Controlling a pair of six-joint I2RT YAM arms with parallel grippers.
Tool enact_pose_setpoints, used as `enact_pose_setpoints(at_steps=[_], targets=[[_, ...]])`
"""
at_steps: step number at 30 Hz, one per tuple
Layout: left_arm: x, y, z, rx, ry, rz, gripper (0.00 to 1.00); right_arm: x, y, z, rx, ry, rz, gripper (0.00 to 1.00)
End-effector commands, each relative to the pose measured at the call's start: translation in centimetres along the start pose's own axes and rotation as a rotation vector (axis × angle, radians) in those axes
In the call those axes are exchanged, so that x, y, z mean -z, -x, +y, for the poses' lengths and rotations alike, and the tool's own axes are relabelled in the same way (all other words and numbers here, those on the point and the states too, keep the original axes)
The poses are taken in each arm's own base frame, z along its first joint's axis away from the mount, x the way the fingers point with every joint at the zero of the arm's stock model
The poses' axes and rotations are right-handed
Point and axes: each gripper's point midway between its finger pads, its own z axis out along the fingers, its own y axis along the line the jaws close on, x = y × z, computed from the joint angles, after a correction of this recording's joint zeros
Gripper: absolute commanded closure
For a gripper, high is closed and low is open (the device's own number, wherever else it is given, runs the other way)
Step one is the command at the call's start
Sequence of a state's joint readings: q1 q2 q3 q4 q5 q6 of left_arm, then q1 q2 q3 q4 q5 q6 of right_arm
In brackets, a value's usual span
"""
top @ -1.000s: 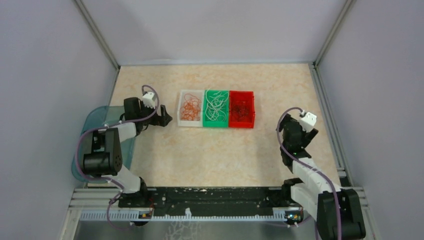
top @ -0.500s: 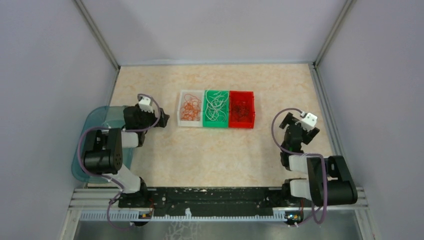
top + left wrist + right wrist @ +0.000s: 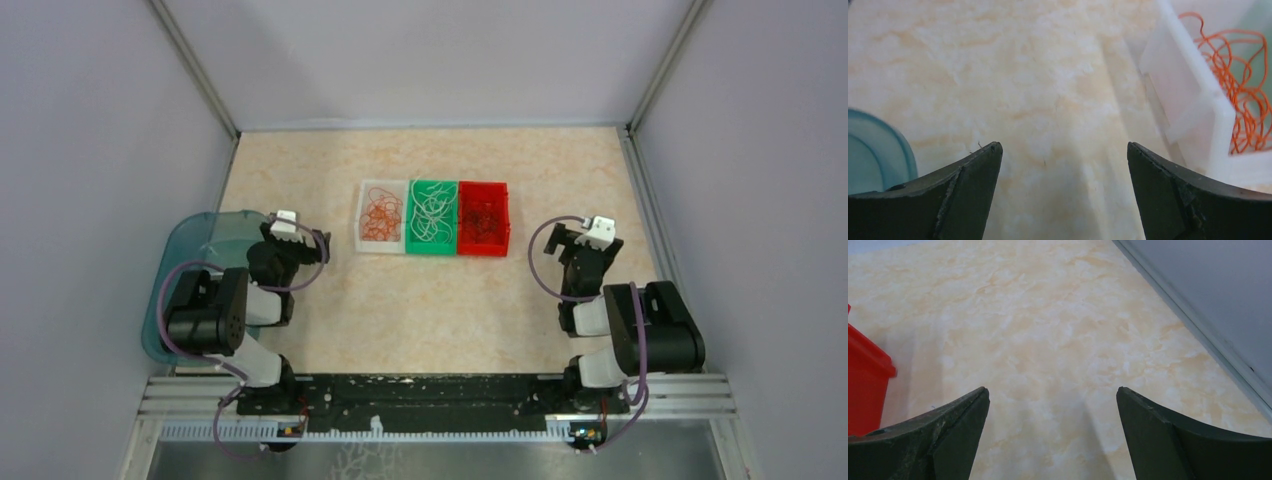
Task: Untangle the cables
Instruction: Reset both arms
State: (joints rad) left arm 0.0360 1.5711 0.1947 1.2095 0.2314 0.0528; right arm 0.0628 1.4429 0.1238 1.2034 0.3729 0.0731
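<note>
The left gripper [image 3: 1063, 150] is spread wide with nothing between its fingers, and the right gripper [image 3: 1051, 392] is just as wide and empty; both are over bare table [image 3: 1023, 75]. Only the left wrist view shows the orange cables [image 3: 1243, 95] close up, curled in a white bin [image 3: 1193, 100] cut off by the frame. Only the overhead view shows the white cables [image 3: 431, 215] in the green bin [image 3: 433, 250]. It also shows the black cables [image 3: 482, 217], hard to make out, in the red bin [image 3: 483, 252].

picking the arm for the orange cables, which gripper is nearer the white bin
Left. The left gripper sits just left of the white bin of orange cables; the right gripper is out past the red bin.
</note>
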Motion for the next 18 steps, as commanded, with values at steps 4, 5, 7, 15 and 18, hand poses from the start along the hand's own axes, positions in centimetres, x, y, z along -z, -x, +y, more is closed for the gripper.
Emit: enact_pose_setpoints(at_steps=[4,5,7,15,18], targets=[[-1.71,2.3,0.37,-0.045,0.043,-0.049,0.0,-0.87,2.34,0.58,-0.022,0.008,-0.066,0.01],[-1.72,2.29,0.4,-0.045,0.045,-0.049,0.0,-0.77,2.38,0.65,-0.022,0.014,-0.072,0.01],[-1.72,2.3,0.38,-0.046,0.044,-0.049,0.0,-0.86,2.55,0.61,-0.021,0.011,-0.082,0.01],[-1.73,2.33,0.42,-0.046,0.045,-0.049,0.0,-0.92,2.48,0.7,-0.019,0.015,-0.076,0.01],[-1.74,2.31,0.41,-0.047,0.045,-0.048,0.0,-0.93,2.49,0.69,-0.018,0.014,-0.076,0.01]])
